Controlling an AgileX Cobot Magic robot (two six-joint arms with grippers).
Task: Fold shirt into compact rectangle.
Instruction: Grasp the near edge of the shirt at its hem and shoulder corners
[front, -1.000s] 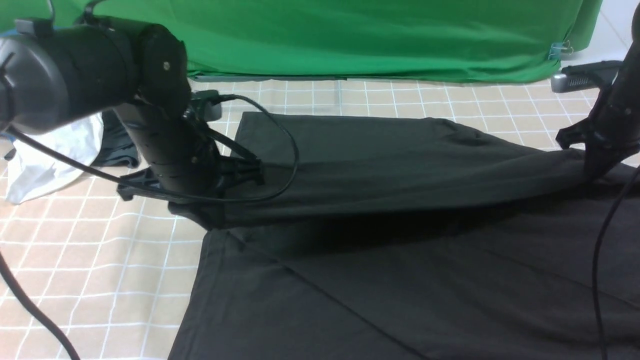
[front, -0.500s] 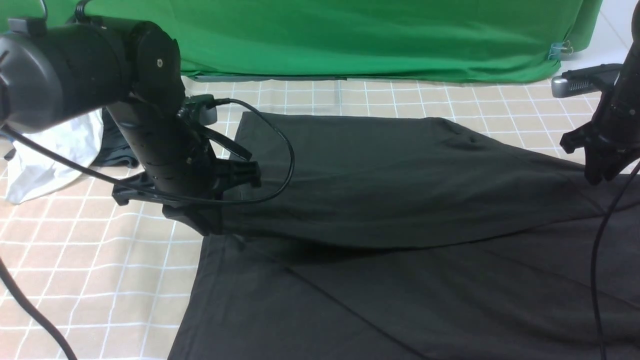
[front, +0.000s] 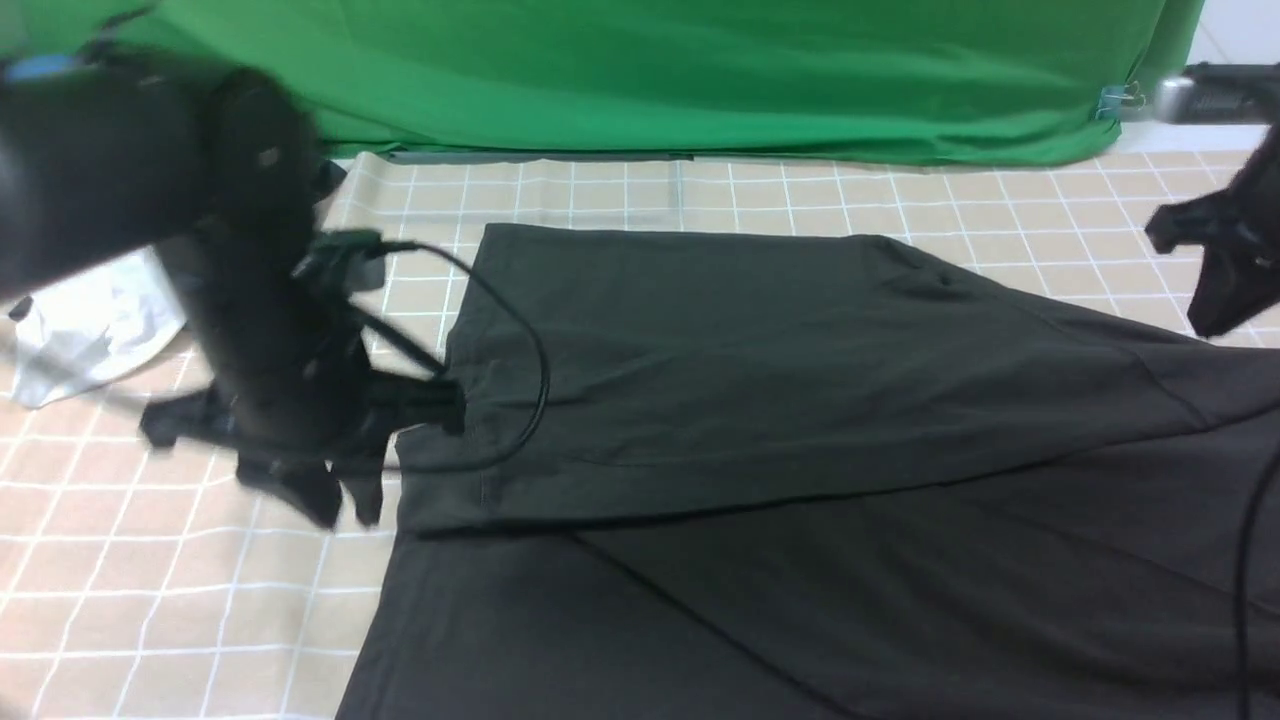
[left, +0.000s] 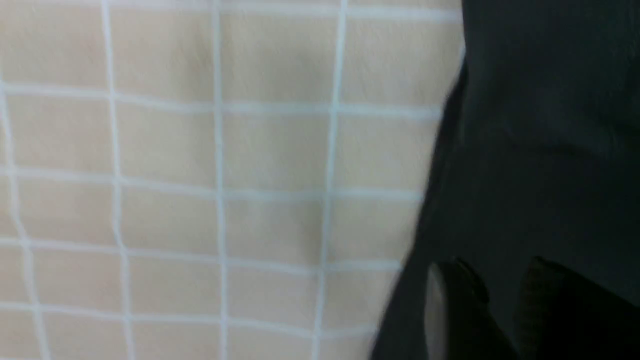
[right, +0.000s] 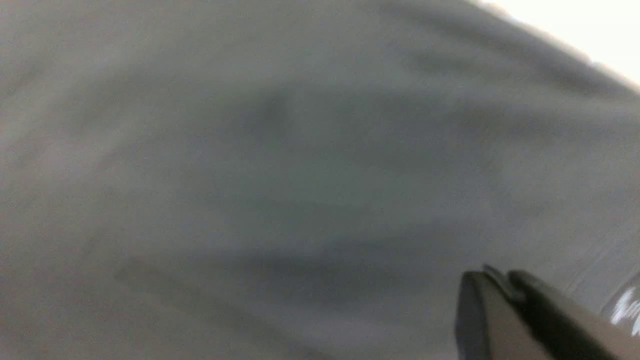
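Observation:
The black shirt (front: 800, 380) lies flat on the checked table, its far part folded forward over the near part, with the fold's edge running across the middle. My left gripper (front: 345, 510) hangs just off the shirt's left edge, blurred by motion. In the left wrist view its jaws (left: 500, 272) stand slightly apart over dark cloth (left: 540, 150), with nothing pinched between them. My right gripper (front: 1205, 325) is raised at the far right, clear of the fabric. Its jaws (right: 492, 277) are shut and empty above the shirt (right: 250, 175). A bit of white lettering (right: 625, 307) shows.
A crumpled white garment (front: 90, 320) lies at the left, behind my left arm. A green backdrop (front: 700, 80) hangs along the far side. The left arm's cable (front: 530, 380) loops over the shirt's left part. The beige checked tablecloth (front: 200, 580) shows bare at the front left.
Both grippers let go of the lifted fold, which dropped flat onto the shirt. My left arm swung left and nearer, off the cloth. My right arm rose to the right, its jaws shut again.

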